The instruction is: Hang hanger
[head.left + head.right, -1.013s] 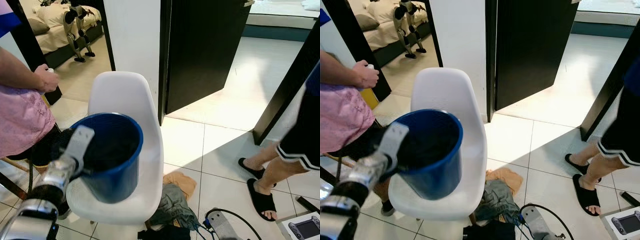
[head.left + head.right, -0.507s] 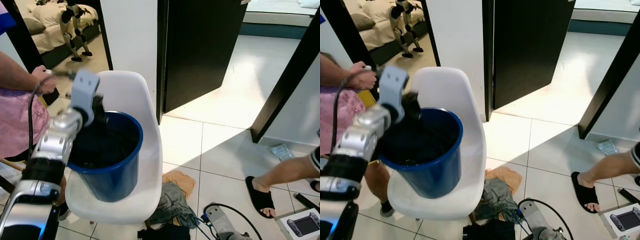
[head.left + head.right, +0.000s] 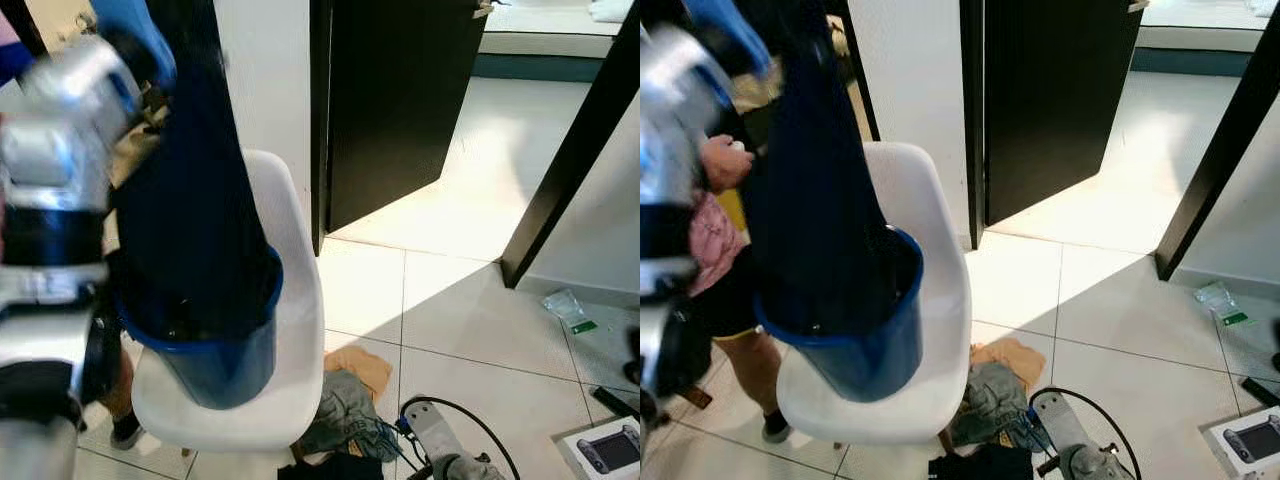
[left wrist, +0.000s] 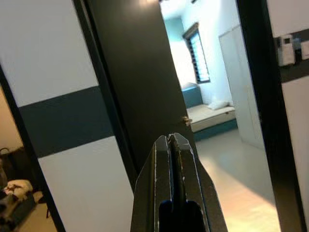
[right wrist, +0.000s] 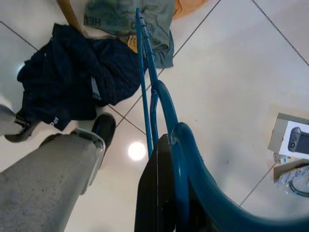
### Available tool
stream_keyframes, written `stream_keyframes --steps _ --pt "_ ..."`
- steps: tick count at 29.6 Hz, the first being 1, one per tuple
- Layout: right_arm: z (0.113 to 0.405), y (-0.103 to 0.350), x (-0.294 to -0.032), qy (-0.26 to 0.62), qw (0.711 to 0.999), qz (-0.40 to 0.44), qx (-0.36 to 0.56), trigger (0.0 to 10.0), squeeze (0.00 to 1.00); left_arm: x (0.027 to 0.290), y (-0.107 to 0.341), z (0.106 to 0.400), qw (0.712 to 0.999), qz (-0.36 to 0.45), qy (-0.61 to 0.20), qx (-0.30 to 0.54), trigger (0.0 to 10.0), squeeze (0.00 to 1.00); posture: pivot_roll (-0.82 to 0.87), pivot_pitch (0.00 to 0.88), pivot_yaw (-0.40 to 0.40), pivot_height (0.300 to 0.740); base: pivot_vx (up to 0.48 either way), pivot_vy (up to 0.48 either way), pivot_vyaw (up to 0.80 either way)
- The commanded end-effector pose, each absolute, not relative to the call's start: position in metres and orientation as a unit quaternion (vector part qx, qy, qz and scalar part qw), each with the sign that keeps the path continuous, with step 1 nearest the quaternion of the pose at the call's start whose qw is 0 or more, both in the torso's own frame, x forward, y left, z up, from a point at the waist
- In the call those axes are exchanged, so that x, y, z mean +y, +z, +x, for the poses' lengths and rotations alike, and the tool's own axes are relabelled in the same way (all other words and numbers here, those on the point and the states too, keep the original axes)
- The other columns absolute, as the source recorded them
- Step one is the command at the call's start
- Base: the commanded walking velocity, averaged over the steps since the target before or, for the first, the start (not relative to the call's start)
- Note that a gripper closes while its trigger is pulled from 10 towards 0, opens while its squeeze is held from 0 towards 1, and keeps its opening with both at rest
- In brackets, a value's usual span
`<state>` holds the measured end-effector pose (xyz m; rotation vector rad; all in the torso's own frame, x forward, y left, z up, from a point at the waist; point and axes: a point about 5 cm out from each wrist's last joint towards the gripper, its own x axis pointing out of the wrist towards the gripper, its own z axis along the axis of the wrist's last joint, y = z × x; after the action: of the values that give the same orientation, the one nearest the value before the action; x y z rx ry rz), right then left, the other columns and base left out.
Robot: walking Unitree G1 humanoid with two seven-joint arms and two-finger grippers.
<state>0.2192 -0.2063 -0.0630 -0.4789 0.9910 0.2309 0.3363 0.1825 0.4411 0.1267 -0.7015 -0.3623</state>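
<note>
Hanger (image 5: 164, 116): a blue one, gripped in the right claw (image 5: 166, 193), whose fingers are closed on its curved neck, down low over the tiled floor (image 5: 231, 72) and the heap of clothes (image 5: 72, 87) lying there. The left claw (image 4: 172, 159) is pressed fully together and raised high; a dark blue garment (image 3: 190, 200) trails from that arm down into the blue bucket (image 3: 220, 355) on the white chair (image 3: 285, 330), its cloth pinched between the fingers. My reading is that dressing the hanger is the step in hand; next the garment must clear the bucket and meet the hanger. Half a second ago the left arm was reaching into the bucket; now it is lifted, blurred, with cloth drawn out. The passer-by's sandalled foot at right has gone.
</note>
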Motion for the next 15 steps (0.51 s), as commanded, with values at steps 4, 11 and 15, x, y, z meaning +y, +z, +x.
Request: stream_keyframes --steps 4,11,15 --pt "0.217 -0.065 -0.203 0.113 0.844 -0.228 0.473 10.0 0.0 0.192 0.484 0.319 0.902 0.058 -0.162 -0.395 0.0 0.0 0.03 0.0 0.038 0.74 0.0 0.0 0.0" --pt "0.216 -0.066 -0.201 0.114 0.844 -0.227 0.472 10.0 0.0 0.195 0.494 0.312 0.898 0.036 -0.159 -0.408 0.0 0.0 0.03 0.0 0.044 0.74 0.0 0.0 0.0" --pt "0.217 -0.066 -0.2 0.114 0.844 -0.228 0.471 10.0 0.0 0.2 0.485 0.315 0.907 0.015 -0.149 -0.394 0.0 0.0 0.03 0.0 0.044 0.74 0.0 0.0 0.0"
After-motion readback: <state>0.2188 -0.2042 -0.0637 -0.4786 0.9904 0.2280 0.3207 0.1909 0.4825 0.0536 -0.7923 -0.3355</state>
